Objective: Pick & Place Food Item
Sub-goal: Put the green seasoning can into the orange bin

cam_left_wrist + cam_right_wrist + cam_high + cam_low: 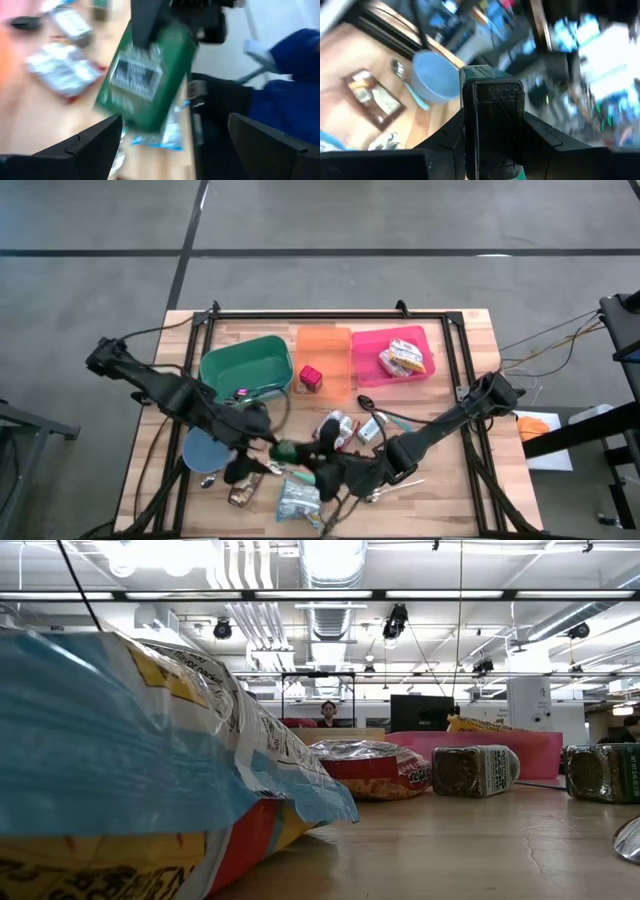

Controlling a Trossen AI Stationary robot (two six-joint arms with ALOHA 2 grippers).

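The right gripper (300,452) is closed on a green spice jar and holds it above the front middle of the table (450,500). In the right wrist view the two dark fingers (447,137) press on the sides of this jar (492,127). In the left wrist view the same jar (147,77) hangs tilted, with a white printed label toward the camera, and a dark gripper grips its upper end.

The left gripper (262,442) is just beside the jar, on its left side. Its fingers (85,145) stand wide apart and touch nothing; the jar lies in front of them, not between them.

Under the two grippers a silver and blue snack bag (298,502) lies near the front edge. A blue bowl (207,450) stands at the front left, and a spoon and a brown packet lie close to it. Small packets (340,426) lie in the middle of the table.

At the back stand three bins in a row: a green bin (245,365), an orange bin (325,350) with a red cube (311,378) in it, and a pink bin (400,360) with a yellow snack bag (402,358) in it.

In the low view a big blue and yellow bag (130,760) fills the near left.
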